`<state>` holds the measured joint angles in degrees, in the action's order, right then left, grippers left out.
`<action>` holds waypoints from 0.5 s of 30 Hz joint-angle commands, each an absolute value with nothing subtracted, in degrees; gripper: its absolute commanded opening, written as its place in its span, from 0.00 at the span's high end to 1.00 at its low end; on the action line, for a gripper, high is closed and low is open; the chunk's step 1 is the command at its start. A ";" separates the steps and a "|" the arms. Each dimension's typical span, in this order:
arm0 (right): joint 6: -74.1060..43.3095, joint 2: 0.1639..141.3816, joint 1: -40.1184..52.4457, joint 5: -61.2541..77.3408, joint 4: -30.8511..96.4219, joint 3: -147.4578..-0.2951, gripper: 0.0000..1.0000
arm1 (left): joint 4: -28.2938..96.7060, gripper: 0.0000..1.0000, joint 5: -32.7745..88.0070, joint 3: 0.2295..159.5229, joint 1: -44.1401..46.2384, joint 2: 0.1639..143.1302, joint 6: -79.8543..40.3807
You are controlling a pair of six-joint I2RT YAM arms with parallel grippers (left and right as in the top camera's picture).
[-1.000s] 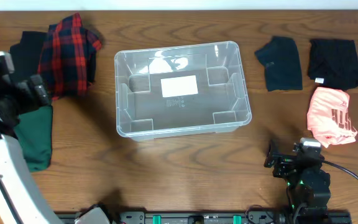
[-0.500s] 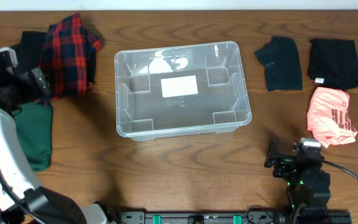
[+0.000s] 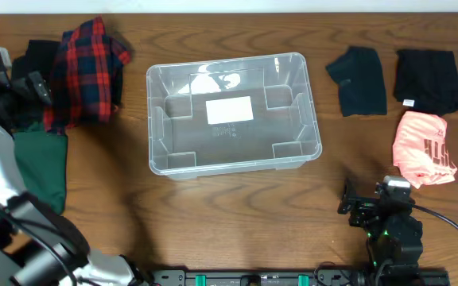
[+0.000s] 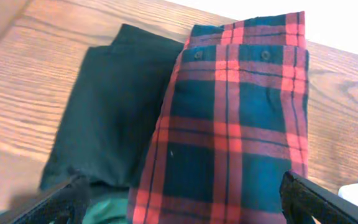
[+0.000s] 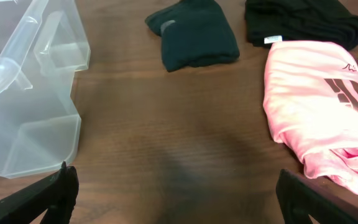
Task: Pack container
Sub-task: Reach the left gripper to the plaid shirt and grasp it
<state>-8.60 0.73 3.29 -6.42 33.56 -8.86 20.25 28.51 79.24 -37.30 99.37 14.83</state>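
Note:
The clear container (image 3: 233, 155) with a white label sits empty mid-table; its corner shows in the right wrist view (image 5: 23, 93). At the left lie a red plaid garment (image 3: 86, 67), a black garment (image 3: 30, 59) and a dark green garment (image 3: 42, 167). My left gripper (image 3: 24, 89) is open above them; the left wrist view shows the plaid (image 4: 235, 118), the black garment (image 4: 110, 106) and a bit of the green one (image 4: 107, 208) between the open fingers (image 4: 182, 202). My right gripper (image 3: 364, 208) is open and empty near the front edge, over bare wood (image 5: 173, 193).
At the right lie a small black garment (image 3: 358, 79), a larger black garment (image 3: 428, 79) and a pink garment (image 3: 425, 147); all three show in the right wrist view (image 5: 194, 34), (image 5: 300, 22), (image 5: 319, 106). The table's front rail runs along the bottom.
My left arm has moved toward the far left corner, over the pile of plaid and black garments. The right arm has not moved.

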 commanded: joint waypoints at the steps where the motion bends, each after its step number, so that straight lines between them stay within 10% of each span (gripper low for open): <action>1: -9.39 0.71 3.73 -6.61 33.63 -8.73 0.01 | 19.62 0.02 35.59 82.35 -38.52 104.05 14.35; 15: -9.39 0.71 3.73 -6.59 33.63 -8.73 0.01 | 23.33 0.02 42.09 99.90 -38.61 124.31 14.81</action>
